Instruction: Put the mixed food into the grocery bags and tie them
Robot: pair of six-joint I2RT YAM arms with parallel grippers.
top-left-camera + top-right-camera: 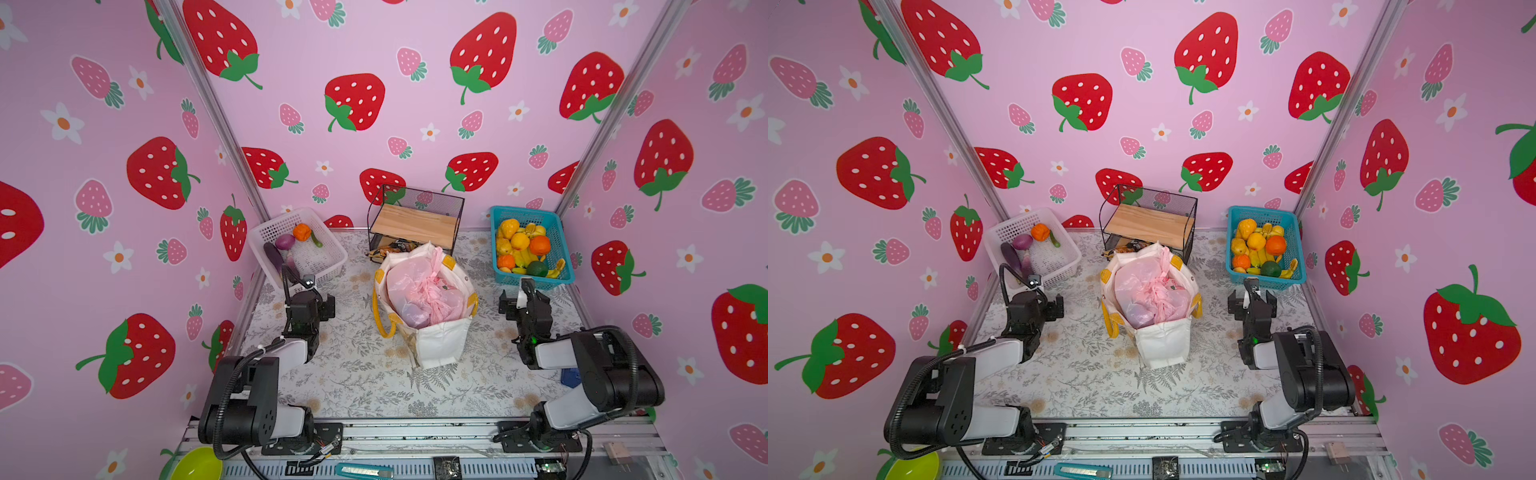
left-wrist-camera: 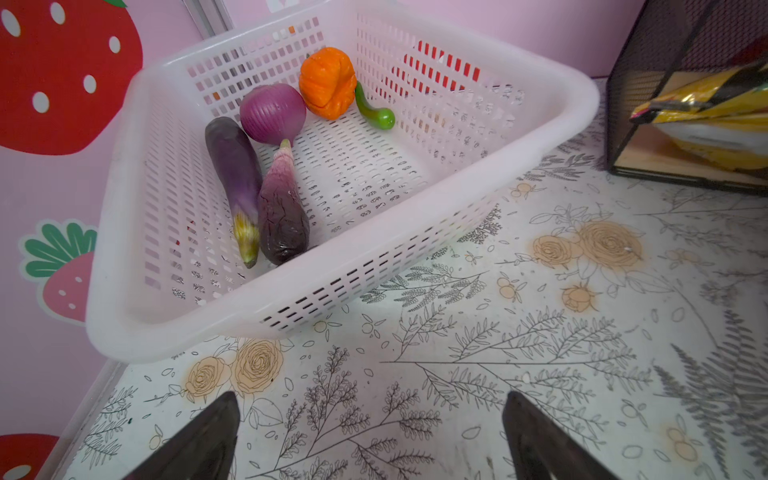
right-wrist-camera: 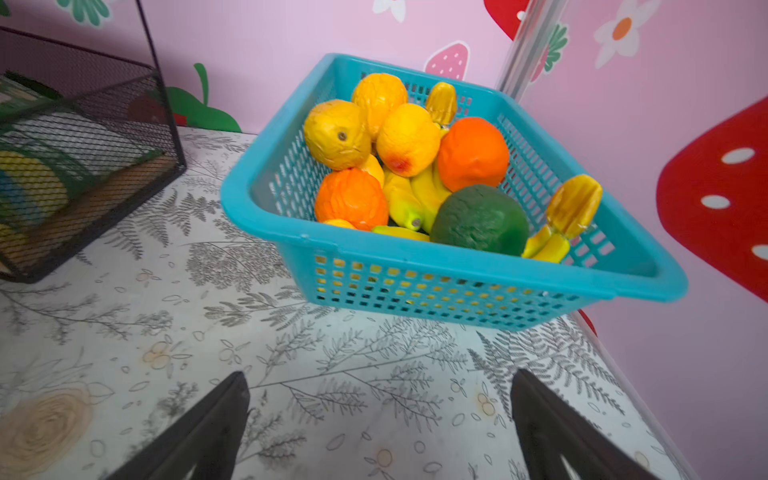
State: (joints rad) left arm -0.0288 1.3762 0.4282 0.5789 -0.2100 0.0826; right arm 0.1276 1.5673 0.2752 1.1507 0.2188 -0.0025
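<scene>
Both my left pincer and right pincer gape empty; tote at left's three o'clock, pink bag veiling its contents.

Bright, even light; only faint shadows on the tabletop. Both top views bow at edges; wrist views slightly soft.

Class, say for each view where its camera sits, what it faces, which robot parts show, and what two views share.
Top views: high over the near edge, looking down at the white tote holding the pink bag; left arm and right arm show.
Left wrist: on the left arm, facing the white basket; open left gripper shows.
Right wrist: on the right arm, facing the blue basket; open right gripper shows.
Shared: both wrist views catch the black mesh rack.
</scene>
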